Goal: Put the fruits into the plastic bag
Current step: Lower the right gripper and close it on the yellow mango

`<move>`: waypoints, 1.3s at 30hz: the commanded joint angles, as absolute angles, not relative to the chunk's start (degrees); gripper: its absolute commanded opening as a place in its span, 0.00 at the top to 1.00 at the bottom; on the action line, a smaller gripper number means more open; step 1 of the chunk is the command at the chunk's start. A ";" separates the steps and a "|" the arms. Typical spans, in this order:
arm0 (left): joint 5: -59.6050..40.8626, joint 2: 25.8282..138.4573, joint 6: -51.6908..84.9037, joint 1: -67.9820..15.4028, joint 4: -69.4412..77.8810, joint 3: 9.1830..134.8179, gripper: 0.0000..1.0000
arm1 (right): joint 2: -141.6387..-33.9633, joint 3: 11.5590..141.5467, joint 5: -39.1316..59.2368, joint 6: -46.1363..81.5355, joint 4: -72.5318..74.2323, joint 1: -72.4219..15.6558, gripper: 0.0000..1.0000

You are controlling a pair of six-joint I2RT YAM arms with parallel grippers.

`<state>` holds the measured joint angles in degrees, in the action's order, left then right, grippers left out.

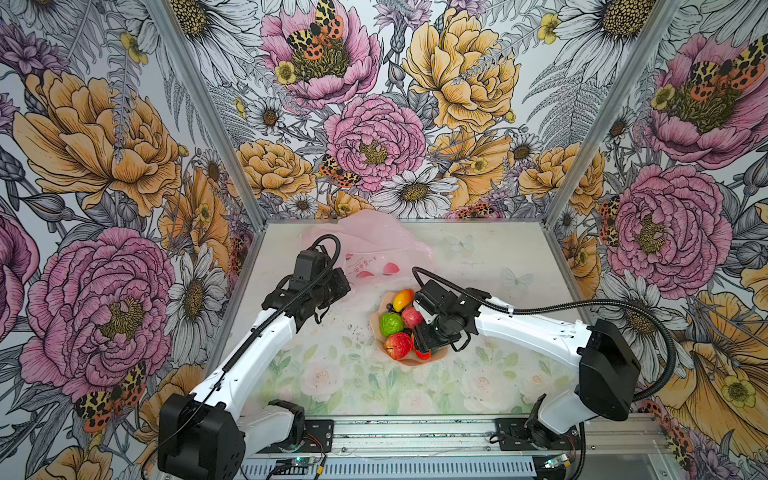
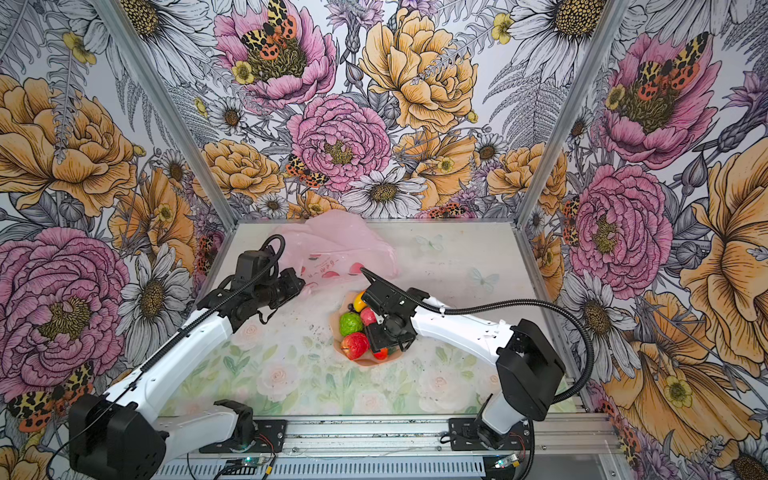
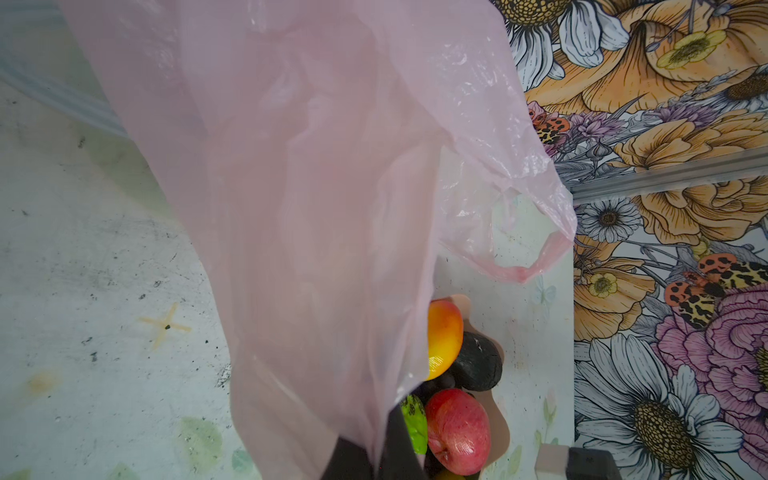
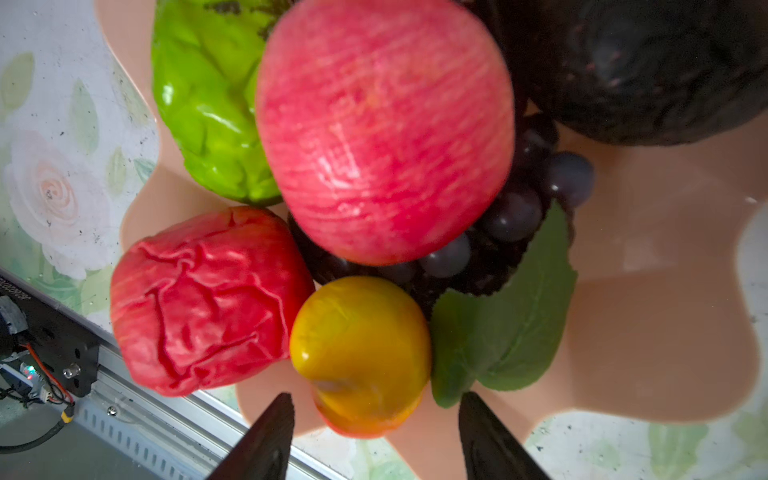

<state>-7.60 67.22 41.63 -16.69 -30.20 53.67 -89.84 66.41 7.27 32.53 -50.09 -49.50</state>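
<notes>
Nearest us in both top views, the aluminium rail [image 1: 415, 434] carried both arm bases along the near edge of the table [image 1: 498, 266]. We found the peach-pink bowl [image 4: 665, 299] near the table's middle with the fruits lying in it: a creased red apple [image 4: 199, 299] at the near end, a bumpy green fruit [image 4: 208, 104] on the left, a smooth red apple [image 4: 382, 133] resting on the purple grapes [image 4: 511, 216], a dark avocado [image 4: 644, 70], and an orange-yellow mango [image 1: 403, 299] at the far end. We saw the right gripper [image 4: 374, 399] pointing down into the bowl, its jaws standing apart astride a second yellow mango [image 4: 361, 353], with a gap showing on each side. We found the plastic bag [image 1: 374, 241] on the far side of the table, just beyond the bowl. The left gripper [image 3: 372, 457] was clamped on the bag's near left edge, and the film draped from it.
</notes>
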 commanded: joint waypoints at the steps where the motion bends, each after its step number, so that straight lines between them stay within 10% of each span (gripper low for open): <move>1: -8.43 66.13 41.12 -16.25 -30.05 53.26 1.00 | -90.96 66.10 6.09 32.80 -48.09 -49.75 0.35; 18: -7.54 66.09 42.19 -16.84 -29.98 53.00 1.00 | -93.70 65.79 5.45 32.40 -46.85 -49.61 0.35; 28: -7.34 66.00 42.82 -17.31 -30.03 53.00 1.00 | -91.42 65.79 5.14 33.21 -46.83 -49.62 0.63; 39: -8.18 65.43 43.05 -17.58 -31.54 53.92 1.00 | -80.16 64.42 11.40 37.55 -47.55 -45.72 0.67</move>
<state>-7.57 66.30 42.76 -17.12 -30.22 53.65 -83.99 64.97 8.80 35.44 -47.51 -47.05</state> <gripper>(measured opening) 0.046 0.433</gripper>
